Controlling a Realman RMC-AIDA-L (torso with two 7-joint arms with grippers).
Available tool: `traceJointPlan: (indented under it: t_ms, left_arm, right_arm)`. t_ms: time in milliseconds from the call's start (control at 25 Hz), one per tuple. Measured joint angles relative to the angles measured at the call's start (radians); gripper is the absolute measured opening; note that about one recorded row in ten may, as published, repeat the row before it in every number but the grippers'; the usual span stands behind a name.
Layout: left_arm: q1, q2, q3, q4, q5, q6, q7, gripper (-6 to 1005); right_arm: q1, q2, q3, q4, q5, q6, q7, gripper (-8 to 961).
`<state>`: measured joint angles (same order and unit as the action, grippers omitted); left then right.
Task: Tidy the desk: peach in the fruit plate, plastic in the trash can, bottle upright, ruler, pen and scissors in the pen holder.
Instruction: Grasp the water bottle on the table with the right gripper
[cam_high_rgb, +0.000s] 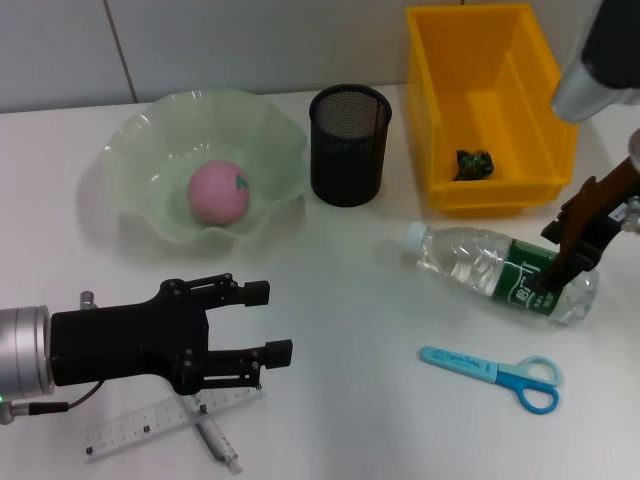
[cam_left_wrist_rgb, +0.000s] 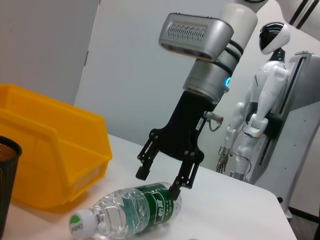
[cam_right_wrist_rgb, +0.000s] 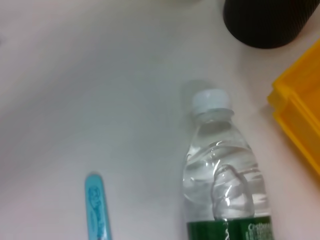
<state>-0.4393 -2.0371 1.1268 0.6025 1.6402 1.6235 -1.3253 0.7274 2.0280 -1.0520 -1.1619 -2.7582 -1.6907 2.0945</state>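
The clear plastic water bottle with a green label and white cap (cam_high_rgb: 500, 272) lies on its side on the white tabletop (cam_high_rgb: 350, 300) toward the right edge, cap pointing to the black mesh pen holder (cam_high_rgb: 349, 144), base toward the right edge. The right pincer (cam_high_rgb: 562, 268) stands open astride the labelled part of the body, one fingertip just at the label, nothing yet gripped; the left wrist view shows both fingers spread above the bottle (cam_left_wrist_rgb: 127, 209).

Handling, as a judgement: the bottle looks full or nearly so, hence fairly heavy; its thin ribbed wall would dent under a hard squeeze and the smooth round body could roll or slip. The labelled mid-body seems the soundest hold for tipping it upright.

Writing: the label carries white characters, too small to read (cam_right_wrist_rgb: 235, 231). The light blue scissors sheath (cam_high_rgb: 460, 362) bears faint print, also illegible.

The left pincer (cam_high_rgb: 270, 322) hovers open near the front-left corner, holding nothing, over the clear plastic ruler (cam_high_rgb: 150, 425) and the pen (cam_high_rgb: 215, 438) crossed beneath it.

The pink peach (cam_high_rgb: 219, 192) already sits in the pale green wavy glass fruit plate (cam_high_rgb: 130, 150) at the rear left; a dark crumpled scrap (cam_high_rgb: 474, 163) lies in the yellow plastic bin (cam_high_rgb: 480, 60) at the rear right.
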Motion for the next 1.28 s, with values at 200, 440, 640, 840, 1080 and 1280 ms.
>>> traceJointPlan:
  t_ms: [200,440,640,840,1080,1280]
  left_arm:
    - [0.001,0.000,-0.005,0.000,-0.001,0.002,0.000,799]
    - [0.002,0.001,-0.009,0.001,-0.001,0.009,0.000,799]
    - [0.002,0.002,-0.010,0.001,-0.001,0.010,0.000,799]
    - [0.002,0.002,-0.010,0.002,0.000,0.013,0.000,799]
    - [0.002,0.002,-0.010,0.003,0.000,0.013,0.000,798]
    - [-0.001,0.002,-0.010,0.001,0.000,0.013,0.000,798]
  right_arm:
    - [0.014,0.009,-0.038,0.048,-0.008,0.048,-0.001,783]
    - [0.037,0.012,-0.050,0.115,-0.021,0.083,-0.005,784]
    - [0.042,0.021,-0.051,0.143,-0.039,0.113,-0.011,784]
    - [0.051,0.022,-0.058,0.179,-0.045,0.132,-0.011,783]
    - [0.051,0.024,-0.078,0.211,-0.047,0.160,-0.011,782]
    - [0.052,0.024,-0.080,0.215,-0.048,0.166,-0.011,782]
